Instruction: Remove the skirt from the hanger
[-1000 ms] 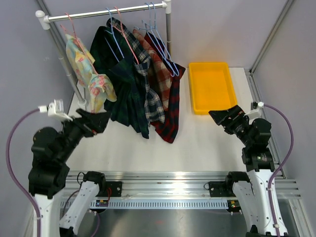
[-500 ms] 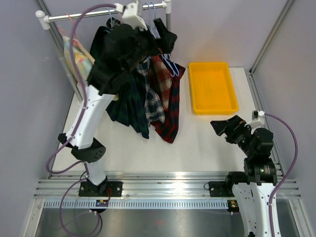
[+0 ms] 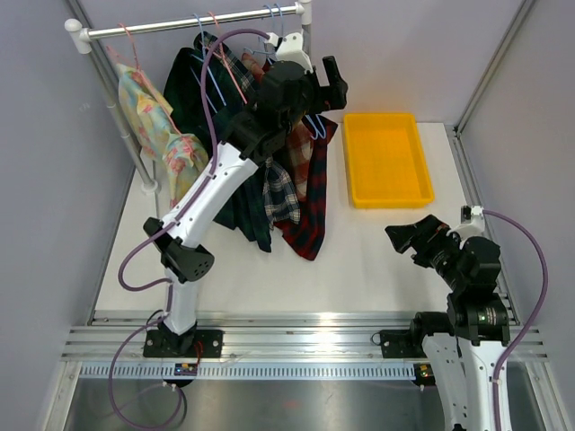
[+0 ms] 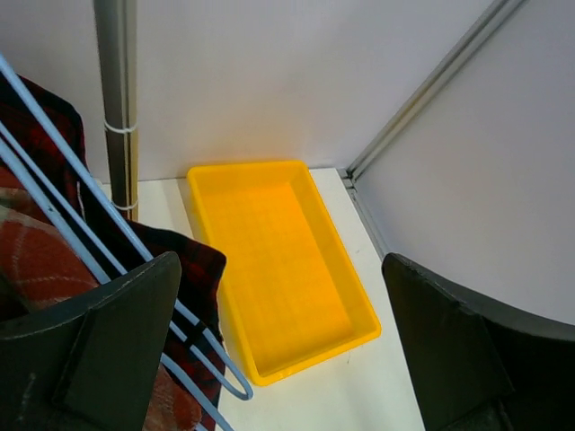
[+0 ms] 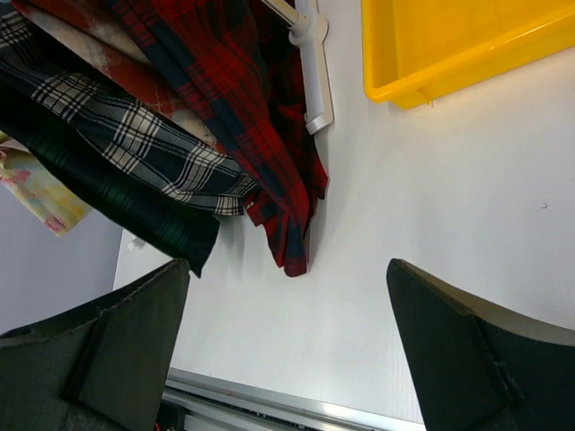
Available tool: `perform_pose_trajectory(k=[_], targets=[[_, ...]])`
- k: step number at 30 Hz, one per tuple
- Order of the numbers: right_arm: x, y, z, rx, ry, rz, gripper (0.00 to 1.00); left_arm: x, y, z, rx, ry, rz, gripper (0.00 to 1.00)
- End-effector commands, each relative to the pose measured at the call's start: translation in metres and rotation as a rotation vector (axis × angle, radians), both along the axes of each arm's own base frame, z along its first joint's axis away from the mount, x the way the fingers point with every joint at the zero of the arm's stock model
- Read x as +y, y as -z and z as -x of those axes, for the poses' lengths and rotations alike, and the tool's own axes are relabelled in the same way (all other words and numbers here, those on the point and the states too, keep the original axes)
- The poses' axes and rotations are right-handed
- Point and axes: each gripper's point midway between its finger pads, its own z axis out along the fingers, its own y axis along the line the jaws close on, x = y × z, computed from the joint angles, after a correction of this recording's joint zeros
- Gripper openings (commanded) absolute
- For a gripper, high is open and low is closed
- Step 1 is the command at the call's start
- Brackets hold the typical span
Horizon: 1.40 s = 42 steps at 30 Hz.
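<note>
Several plaid skirts hang on hangers from the white rail. Rightmost is a red plaid skirt on a blue hanger; beside it hang a red-orange one, a dark check one and a dark green one. My left gripper is raised at the rail's right end, open, just right of the red skirt and touching nothing. My right gripper hovers low at the table's right, open and empty, facing the red skirt's hem.
A yellow tray sits at the back right, below my left gripper. The rack's upright pole and white foot stand beside the skirts. A floral garment hangs at the rail's left end.
My left arm swung up from low at the left to the rail, then shifted right and lower to the rail's right end. The right arm drew back slightly. Both grippers stayed open.
</note>
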Motion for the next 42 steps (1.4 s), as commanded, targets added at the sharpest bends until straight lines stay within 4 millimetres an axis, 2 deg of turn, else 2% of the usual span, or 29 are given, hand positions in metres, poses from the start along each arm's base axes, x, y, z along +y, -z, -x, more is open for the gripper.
perform_pose_trajectory(k=[1,6,8,11,14,17,20,27,32,34,35,41,42], targets=[[-0.005,-0.009,0.006,-0.033,0.018,0.038,1.0,0.027,-0.046,0.002,-0.104,-0.118,0.079,0.99],[-0.005,-0.011,0.006,-0.047,0.024,0.029,1.0,0.05,-0.03,0.001,-0.074,-0.215,0.026,0.99],[-0.006,-0.009,0.004,-0.035,0.026,0.033,1.0,0.054,-0.025,-0.001,-0.068,-0.228,0.006,0.99],[-0.005,-0.009,0.003,-0.039,0.023,0.034,0.99,0.049,-0.019,-0.006,-0.058,-0.197,0.0,0.99],[-0.005,-0.006,0.003,-0.034,0.021,0.033,0.99,0.039,-0.024,-0.004,-0.078,-0.145,0.011,0.99],[-0.005,-0.007,0.003,-0.036,0.021,0.033,1.0,0.029,-0.037,0.002,-0.124,-0.085,0.046,0.99],[-0.006,-0.007,0.002,-0.038,0.022,0.035,0.99,0.027,-0.046,0.004,-0.153,-0.067,0.077,0.99],[-0.005,-0.007,0.003,-0.043,0.018,0.035,0.99,0.014,-0.032,-0.006,-0.116,-0.058,0.072,0.99],[-0.004,-0.006,0.003,-0.038,0.014,0.032,0.99,0.012,-0.058,0.017,-0.178,-0.041,0.121,0.99],[-0.004,-0.007,0.003,-0.043,0.013,0.034,0.99,0.012,-0.062,0.017,-0.183,-0.045,0.131,0.99],[-0.005,-0.008,0.003,-0.044,0.016,0.035,0.99,0.012,-0.063,0.01,-0.181,-0.073,0.134,0.99],[-0.005,-0.008,0.004,-0.044,0.016,0.035,0.99,0.005,-0.021,-0.015,-0.088,-0.144,0.058,0.99],[-0.004,-0.008,0.004,-0.045,0.014,0.036,1.0,0.005,-0.009,-0.019,-0.067,-0.158,0.042,0.99]])
